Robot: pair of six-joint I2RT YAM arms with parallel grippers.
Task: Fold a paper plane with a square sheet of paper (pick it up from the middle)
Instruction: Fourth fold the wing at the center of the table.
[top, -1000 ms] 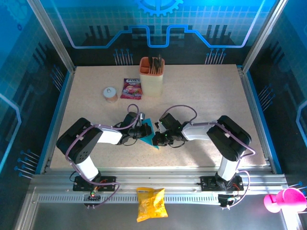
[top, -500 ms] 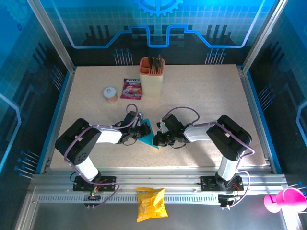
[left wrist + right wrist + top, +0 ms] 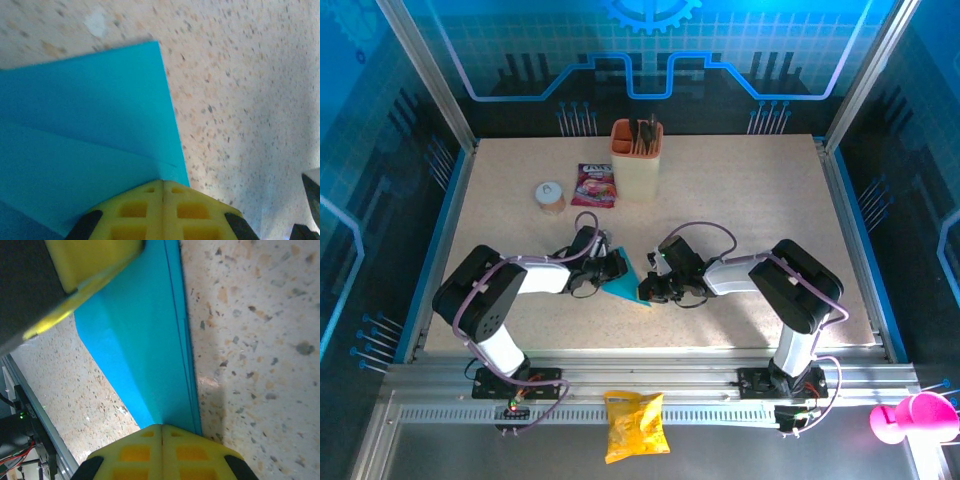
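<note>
Kim: Left gripper [image 3: 612,268] has slid back toward its own side since a second ago, and the right gripper [image 3: 651,287] has crept in a little. More of the square sheet of paper [image 3: 626,286] shows between them now.

Raj: Jaw state?

Kim: Both are closed, with the thin paper pinched between the fingers. On the wrist cams each closed tip sits on the blue. The left is at a fold line, the right at the layered edge.

Raj: Sheet location?

Kim: Flat on the table [image 3: 750,200], around the middle and towards the near edge. It's folded to a pointed wedge and lies between the two tips.

Raj: Risks?

Kim: My read is that tips dragging in opposite directions could skew or tear the thin paper. Uneven pressure would let the layers slip and put the crease off-line. The speckled top looks smooth, so the sheet may slide instead of creasing.

Raj: Surroundings?

Kim: Beige cup [image 3: 637,165], pink-purple packet [image 3: 594,186] and small jar [image 3: 550,197] are close together at the back. Yellow snack bag [image 3: 635,425] is on the front rail. Blue-lit panel walls all round.
</note>
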